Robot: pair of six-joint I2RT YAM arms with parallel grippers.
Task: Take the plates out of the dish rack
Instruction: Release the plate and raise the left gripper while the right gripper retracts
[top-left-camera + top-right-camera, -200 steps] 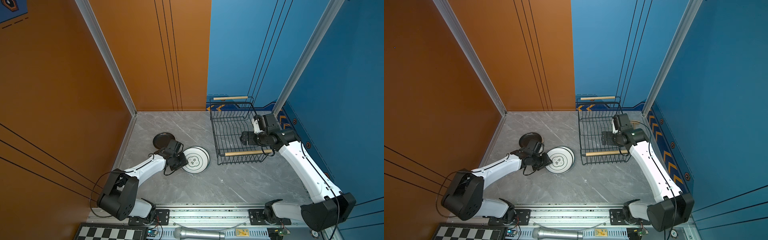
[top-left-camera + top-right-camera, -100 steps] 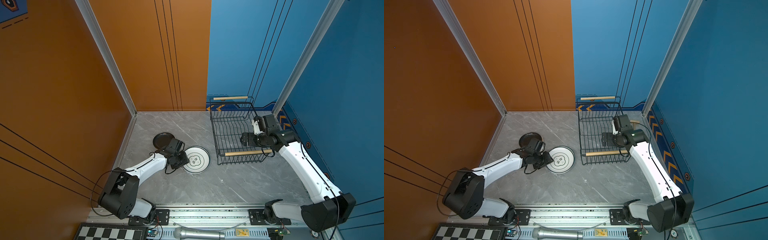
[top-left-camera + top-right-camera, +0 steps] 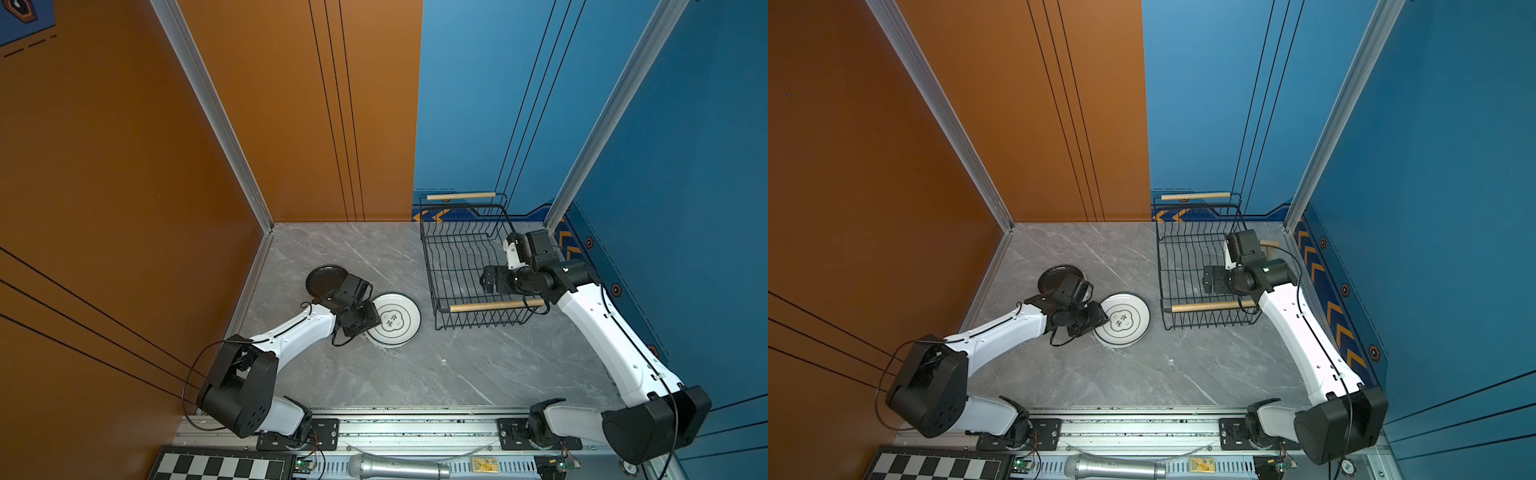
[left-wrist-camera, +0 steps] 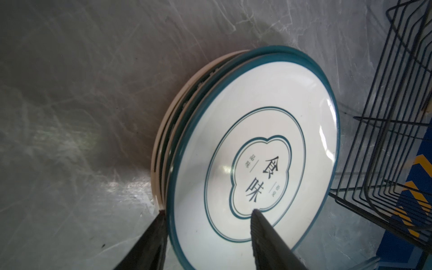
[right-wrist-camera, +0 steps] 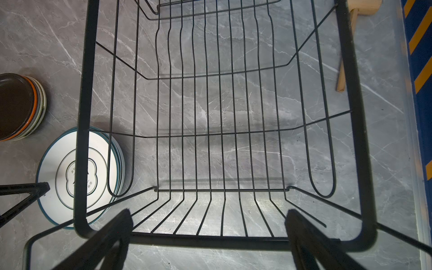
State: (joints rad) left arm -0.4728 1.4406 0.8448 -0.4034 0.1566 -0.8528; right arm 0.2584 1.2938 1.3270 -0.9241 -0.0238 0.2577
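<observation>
Left hand (image 4: 208, 211) spread astride white, teal-rimmed plates (image 4: 268, 112) | right hand (image 5: 208, 210) spread over black wire dish rack (image 5: 210, 242)

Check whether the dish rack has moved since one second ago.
No. The dish rack has not shifted: its far wooden handle sits at the same spot against the blue back wall.

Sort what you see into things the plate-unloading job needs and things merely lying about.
Job: dish rack; stack of white printed plates; stack of smaller plates, black on top; left end effector; right end effector.
Lying about: microphone; chessboard; wooden piece beside the rack.
</observation>
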